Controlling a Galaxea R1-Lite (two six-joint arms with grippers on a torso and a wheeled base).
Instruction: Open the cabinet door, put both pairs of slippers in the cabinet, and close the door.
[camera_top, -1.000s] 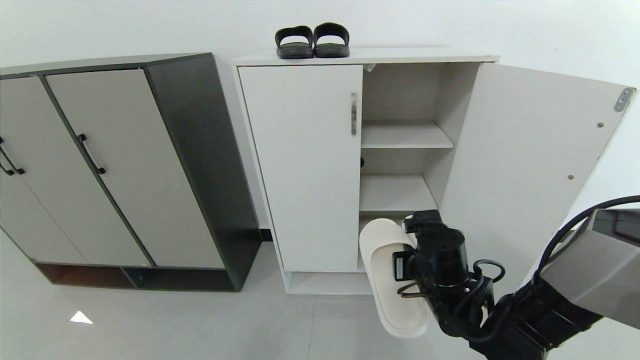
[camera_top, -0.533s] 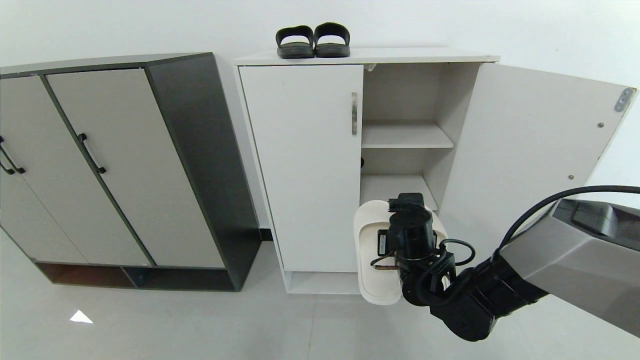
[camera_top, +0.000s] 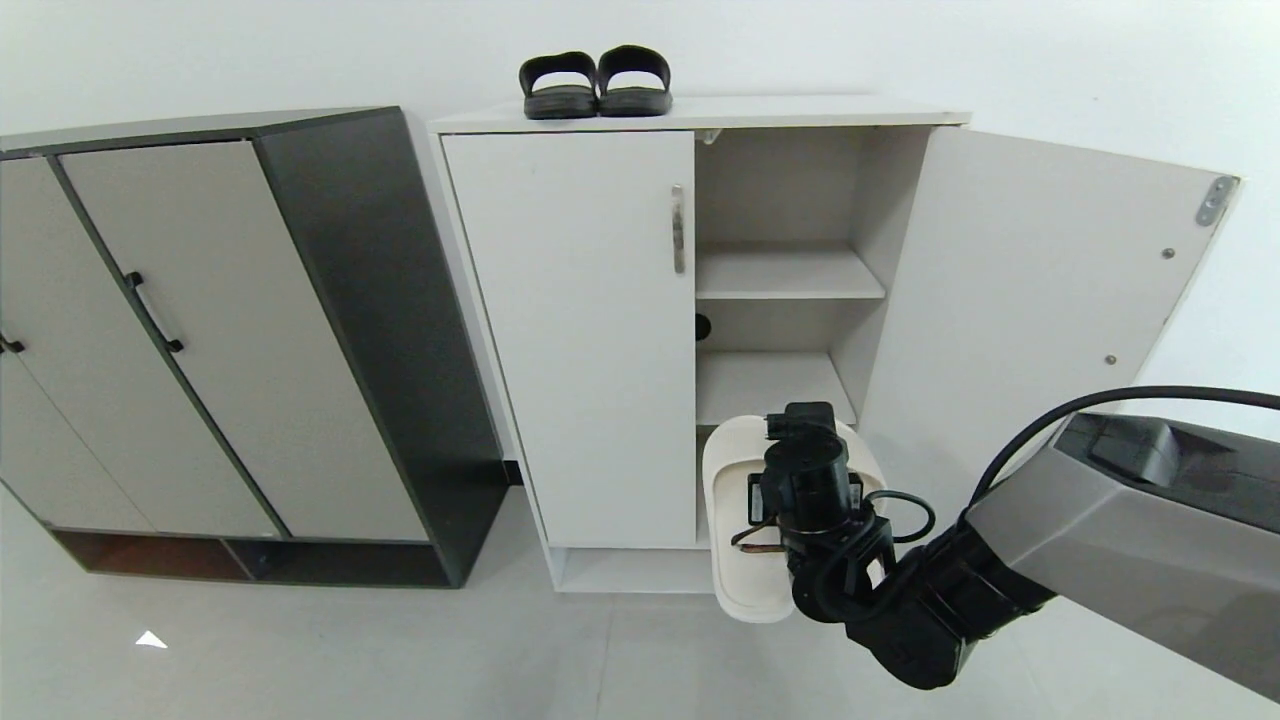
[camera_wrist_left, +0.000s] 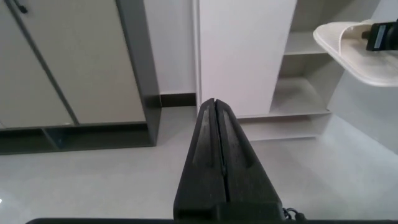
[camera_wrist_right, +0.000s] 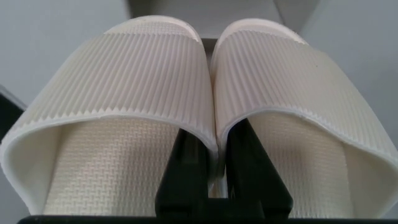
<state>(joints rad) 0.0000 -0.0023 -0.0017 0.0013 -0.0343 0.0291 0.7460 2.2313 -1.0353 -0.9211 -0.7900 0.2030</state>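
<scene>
A pair of white slippers (camera_top: 738, 540) hangs in front of the white cabinet's (camera_top: 570, 330) lower open compartment, held side by side. My right gripper (camera_wrist_right: 213, 167) is shut on the two inner strap edges where the slippers (camera_wrist_right: 124, 81) meet. In the head view that gripper (camera_top: 800, 450) sits just below the middle shelf (camera_top: 770, 385). The cabinet's right door (camera_top: 1020, 300) stands wide open and its left door is closed. A black pair of slippers (camera_top: 595, 85) rests on the cabinet top. My left gripper (camera_wrist_left: 214, 104) is shut and holds nothing, well above the floor before the cabinets.
A dark cabinet (camera_top: 350, 330) with three closed grey doors stands directly left of the white one. The open door juts out behind my right arm. Bare grey floor (camera_top: 400, 650) lies in front of both cabinets.
My right arm has moved the white slippers toward the cabinet opening and turned them more level. The head camera has shifted, so the whole scene sits further left.
</scene>
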